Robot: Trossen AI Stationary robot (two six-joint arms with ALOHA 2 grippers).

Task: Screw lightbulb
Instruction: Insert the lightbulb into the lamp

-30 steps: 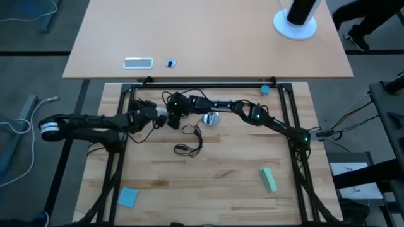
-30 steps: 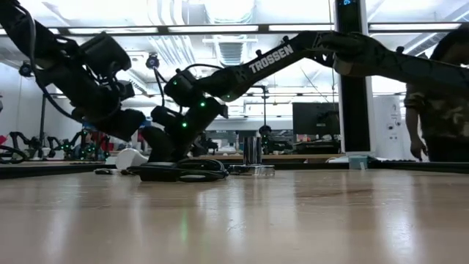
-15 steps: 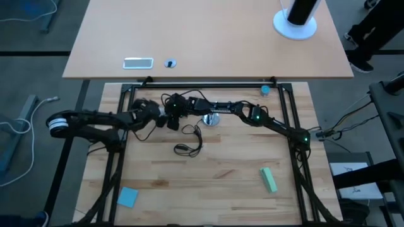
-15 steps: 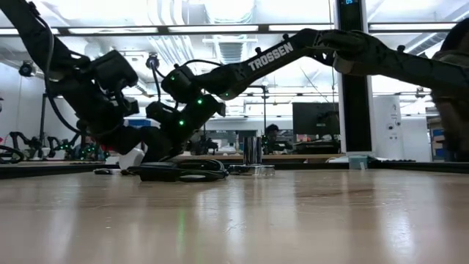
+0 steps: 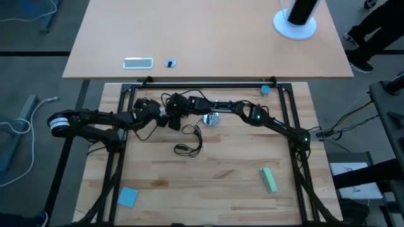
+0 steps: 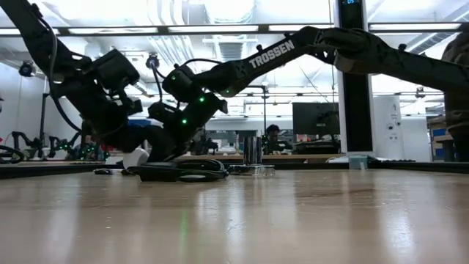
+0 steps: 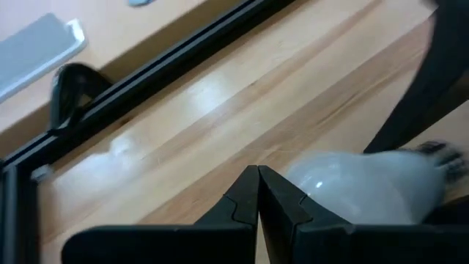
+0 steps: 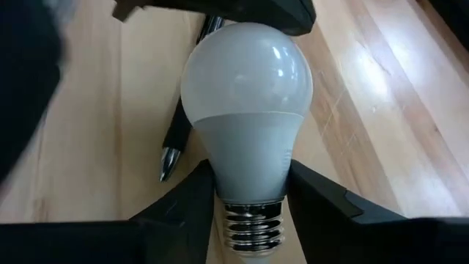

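Note:
The frosted-white lightbulb (image 8: 248, 110) lies near the table's far left, its grey screw base (image 8: 253, 226) turned toward my right wrist; the low view shows it down at the tabletop (image 6: 135, 157). My right gripper (image 8: 253, 187) is closed around its neck. My left gripper (image 7: 256, 176), shut, has its tips beside the bulb's dome (image 7: 359, 191). The round silver socket (image 5: 210, 118) stands upright on the table just to the right of both grippers. My left gripper's shut fingers (image 8: 220, 9) lie at the rounded far end of the dome; whether they touch it, I cannot tell. My right gripper pinches the bulb's grey neck (image 8: 249, 165), just above the screw base, between its two fingers (image 8: 192, 202). The fingers slant down from the table's right, along the bulb, whose dome points away from them.
The socket's black cord (image 5: 191, 140) loops across the table's middle, and a black pen lies under the bulb. A small blue cap (image 5: 265, 90) sits far right, a green block (image 5: 268, 180) near right and a blue block (image 5: 127, 197) near left.
My left gripper has moved toward the table's right edge and a little down, closing in on the bulb and my right gripper. My right gripper has stayed where it was, at the bulb.

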